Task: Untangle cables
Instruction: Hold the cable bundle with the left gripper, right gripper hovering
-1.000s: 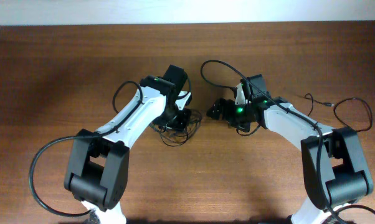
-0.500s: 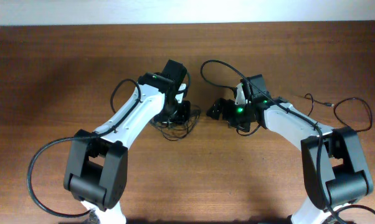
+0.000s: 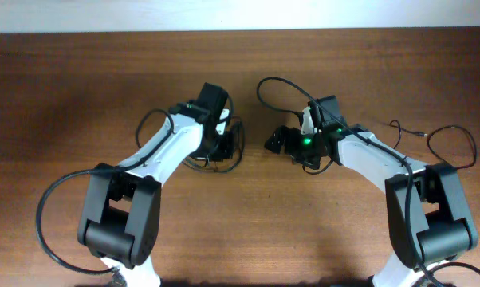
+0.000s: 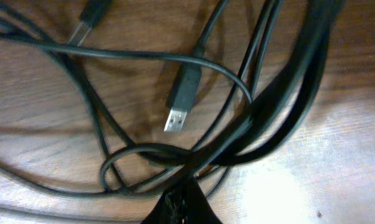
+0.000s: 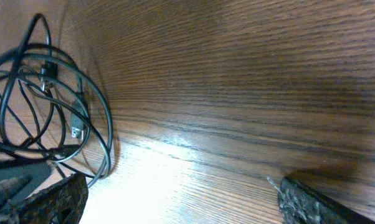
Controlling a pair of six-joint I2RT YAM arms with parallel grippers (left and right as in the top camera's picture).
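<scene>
Left claw point(image 4: 181, 208) just clenched, apparently on tangled thin black cables point(image 4: 186, 84), dragging the bundle leftward. Right claw point(image 3: 275, 140) gapes, empty. Separation probably starting.

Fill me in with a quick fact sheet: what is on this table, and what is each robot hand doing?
Surface: wooden table
Main item: cable bundle, thin black wires in tangled loops
Detail: USB plug lying among the loops
Left gripper: shut on strands of the bundle
Right gripper: open, empty, beside the bundle, not touching it
Apart: loose cable looped near the table's right side
</scene>
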